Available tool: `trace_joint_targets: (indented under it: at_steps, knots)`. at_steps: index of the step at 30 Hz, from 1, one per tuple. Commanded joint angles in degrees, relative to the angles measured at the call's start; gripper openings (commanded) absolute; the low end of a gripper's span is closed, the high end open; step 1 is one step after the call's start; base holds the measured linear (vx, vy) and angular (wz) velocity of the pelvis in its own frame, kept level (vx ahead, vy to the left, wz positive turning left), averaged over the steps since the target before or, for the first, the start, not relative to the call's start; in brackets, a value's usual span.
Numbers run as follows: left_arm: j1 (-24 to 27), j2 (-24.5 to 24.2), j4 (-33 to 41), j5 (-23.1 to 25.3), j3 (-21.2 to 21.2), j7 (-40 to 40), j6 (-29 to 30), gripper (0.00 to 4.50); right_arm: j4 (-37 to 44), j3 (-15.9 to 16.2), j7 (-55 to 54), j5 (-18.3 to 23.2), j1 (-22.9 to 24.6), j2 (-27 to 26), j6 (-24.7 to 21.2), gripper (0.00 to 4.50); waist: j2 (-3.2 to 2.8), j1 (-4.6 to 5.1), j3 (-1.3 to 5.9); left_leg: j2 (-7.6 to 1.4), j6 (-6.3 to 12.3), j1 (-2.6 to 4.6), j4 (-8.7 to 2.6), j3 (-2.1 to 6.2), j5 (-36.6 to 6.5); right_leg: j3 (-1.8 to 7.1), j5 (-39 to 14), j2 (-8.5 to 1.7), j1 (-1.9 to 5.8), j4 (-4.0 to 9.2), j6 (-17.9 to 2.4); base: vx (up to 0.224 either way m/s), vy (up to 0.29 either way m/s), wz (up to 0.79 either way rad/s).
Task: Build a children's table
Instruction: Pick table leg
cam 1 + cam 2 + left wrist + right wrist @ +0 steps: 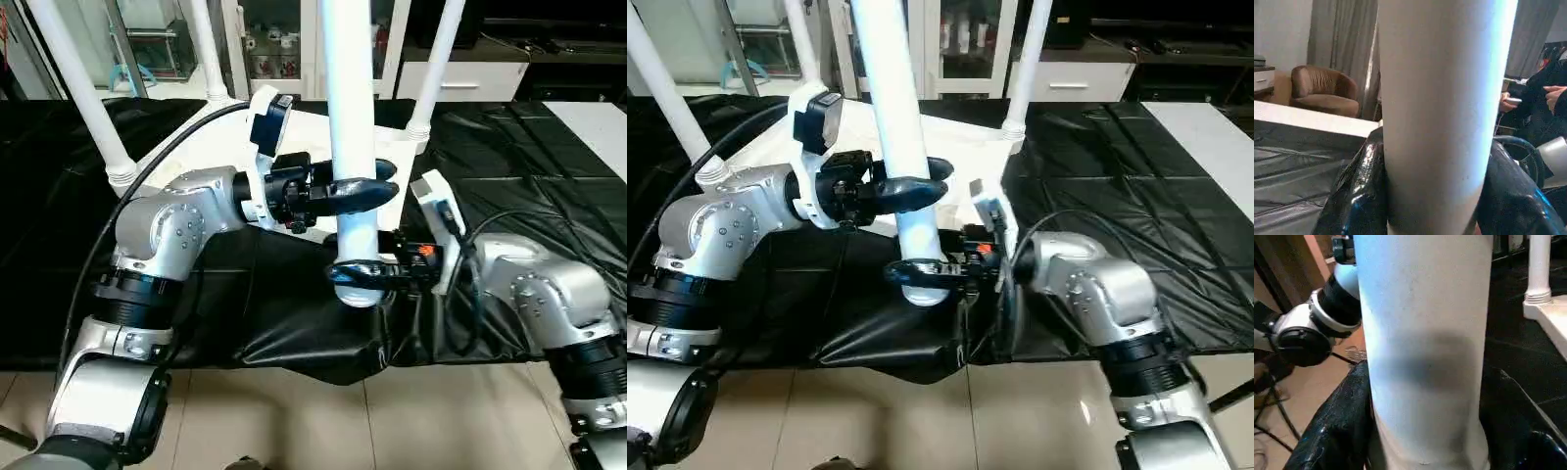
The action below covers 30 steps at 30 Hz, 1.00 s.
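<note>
Centrally, a white tapered tube leg (350,117) stands nearly upright in the middle of the head view, running off the top edge, its lower end just above the near edge of the black-covered work table (549,176). The left gripper (364,191) pinches this leg from the left, one black finger on each side. Lower down, the right gripper (358,275) rings the leg's bottom end, its fingers (1337,431) flanking the tube; whether they press it cannot be told. Behind, in the upper middle, the white tabletop (230,147) lies on the black cover, with three more legs (83,93) rising from its corner sockets. At the right edge of the left wrist view, a person's hands (1552,95) hold a small object.
</note>
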<state>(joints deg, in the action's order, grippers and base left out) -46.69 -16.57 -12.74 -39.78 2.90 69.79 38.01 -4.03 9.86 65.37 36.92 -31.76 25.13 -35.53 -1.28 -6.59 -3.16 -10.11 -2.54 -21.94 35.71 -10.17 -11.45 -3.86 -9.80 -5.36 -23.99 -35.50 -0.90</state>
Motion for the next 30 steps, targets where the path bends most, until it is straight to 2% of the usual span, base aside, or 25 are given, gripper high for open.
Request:
trace_joint_targets:
  at_steps: [1,5,6,7,9,11,17,18,20,24,25,26,27,30]
  knots:
    - [-0.01,0.65,1.20,0.21,-0.25,-1.14,-0.07,1.95,-3.30,-0.28,-6.93,-5.64,-0.85,-1.32,5.03,2.57,0.92,-0.03,4.54,-2.42,2.47,0.81,-4.02,0.55,-3.41,2.29,-6.76,-3.10,3.55,2.99,-13.71,0.000,0.000,0.00]
    - [0.05,1.20,0.09,2.39,-0.36,-4.76,-1.38,1.95,-4.85,-1.57,-9.94,-6.36,-1.09,-3.06,6.55,2.56,0.99,0.17,4.57,-2.43,1.69,0.87,-4.10,0.63,-4.00,2.31,-7.09,-3.14,3.66,3.05,-13.39,0.000,0.000,0.00]
    - [-0.23,1.91,-1.09,3.13,-1.26,-7.92,-1.61,2.51,-4.99,-2.27,-10.97,-6.21,-1.02,-3.92,6.87,2.56,0.81,0.19,4.52,-2.40,1.74,0.86,-4.10,0.60,-3.97,2.32,-6.74,-3.03,3.59,3.08,-13.46,0.000,0.000,0.00]
    - [-0.62,2.53,-1.78,3.17,-2.16,-10.26,-1.27,2.65,-4.84,-2.33,-11.47,-6.54,-0.95,-4.18,7.30,2.56,0.84,0.14,4.55,-2.41,1.60,0.97,-4.09,0.59,-4.12,2.31,-6.52,-3.01,3.59,3.09,-13.53,0.000,0.000,0.00]
    - [-1.04,3.14,-2.43,3.54,-2.92,-12.64,-1.43,2.65,-4.77,-2.37,-12.04,-7.04,-0.91,-4.45,7.87,2.56,0.77,0.10,4.56,-2.46,1.14,0.96,-4.08,0.61,-3.81,2.31,-6.08,-2.98,3.52,2.92,-13.56,0.000,0.000,0.00]
    - [-1.61,3.92,-3.39,4.47,-3.73,-15.70,-2.45,2.99,-4.91,-2.59,-13.28,-8.47,-0.94,-5.09,9.05,2.56,0.93,0.10,4.60,-2.26,0.81,0.77,-4.08,0.66,-4.25,2.28,-6.24,-3.03,3.82,3.01,-13.21,0.000,0.000,0.00]
    - [-3.40,6.94,-6.98,8.56,-6.69,-26.42,-8.58,3.37,-7.18,-2.35,-19.92,-13.68,-1.95,-6.92,14.40,2.55,0.98,0.17,4.66,-2.25,1.48,0.66,-3.98,0.74,-3.48,2.29,-4.85,-3.09,3.89,3.01,-12.93,0.000,0.000,0.00]
    - [-3.54,7.13,-7.22,8.70,-6.98,-27.23,-8.80,3.37,-7.31,-2.32,-20.43,-14.06,-2.00,-7.02,14.74,2.55,1.08,0.25,4.63,-2.10,1.50,0.70,-3.95,0.69,-3.79,2.22,-5.00,-2.96,3.91,3.09,-12.92,0.000,0.000,0.00]
    - [-4.18,8.41,-8.14,9.12,-8.73,-32.58,-9.22,3.37,-8.30,-1.96,-24.38,-17.37,-2.33,-7.83,17.03,2.55,1.09,0.35,4.56,-2.15,1.41,0.70,-3.98,0.72,-3.95,2.22,-5.25,-2.93,3.84,3.18,-12.71,0.000,0.000,0.00]
    - [-3.92,9.94,-7.13,8.56,-9.70,-36.33,-7.70,3.37,-9.15,-2.40,-27.77,-19.14,-2.40,-9.61,17.98,2.54,1.01,0.36,4.60,-2.17,1.62,0.70,-3.98,0.69,-4.10,2.24,-4.92,-2.94,3.83,3.06,-13.09,0.000,0.000,0.00]
    - [-3.78,10.86,-6.81,8.45,-10.14,-37.95,-7.33,3.37,-9.46,-2.04,-29.29,-20.87,-2.29,-10.26,19.04,2.54,0.95,0.35,4.61,-2.22,1.67,0.68,-3.97,0.73,-4.08,2.23,-4.89,-2.98,3.80,3.08,-13.16,0.000,0.000,0.00]
    - [-3.75,11.25,-6.76,8.23,-10.39,-38.49,-7.23,3.09,-9.49,-1.53,-29.88,-21.91,-2.20,-10.42,19.79,2.54,0.84,0.32,4.59,-2.21,1.67,0.74,-3.99,0.74,-4.18,2.20,-5.01,-2.96,3.73,3.12,-13.21,0.000,0.000,0.00]
    - [-3.74,11.64,-6.73,7.82,-10.74,-38.84,-7.21,3.02,-9.44,-1.09,-30.51,-22.83,-2.09,-10.59,20.53,2.54,0.82,0.30,4.58,-2.22,1.51,0.76,-4.00,0.73,-4.25,2.19,-5.01,-2.88,3.68,3.12,-13.12,0.000,0.000,0.00]
    - [-4.12,12.84,-6.99,6.66,-12.05,-40.99,-6.55,2.82,-9.49,-2.41,-33.24,-22.01,-2.16,-12.86,20.75,2.54,0.75,0.37,4.52,-2.22,1.85,0.71,-4.09,0.79,-4.92,2.23,-4.85,-2.94,3.76,3.13,-13.20,0.000,0.000,0.00]
